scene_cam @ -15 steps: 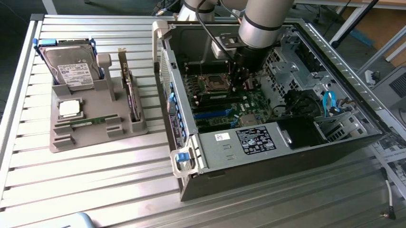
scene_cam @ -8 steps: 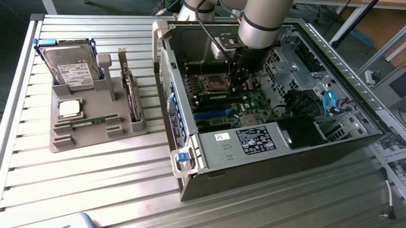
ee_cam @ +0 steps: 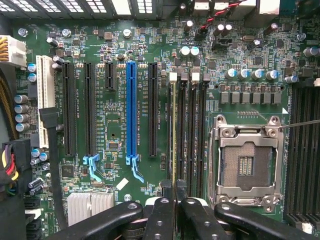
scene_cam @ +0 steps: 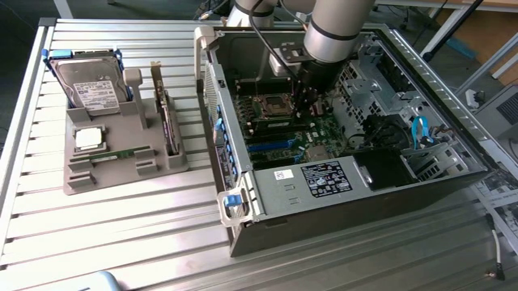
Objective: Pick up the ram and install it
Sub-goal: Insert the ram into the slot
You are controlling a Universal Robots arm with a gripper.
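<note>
On the left, a gray tray holds a hard drive and a spare green stick standing on its long edge. To the right is the open computer case. Inside it, the gripper points down at the green board. Its fingers are almost shut, pinching the ram by its thin edge. The ram lines up with the long black slots, near the square silver socket.

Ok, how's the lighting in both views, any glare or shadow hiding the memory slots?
Exterior view: the slatted table throws pale glare, and the arm shades the motherboard. Wrist view: the board is evenly lit, the memory slots readable; the vents blow out white; the gripper, closed on the ram, reads dark.
</note>
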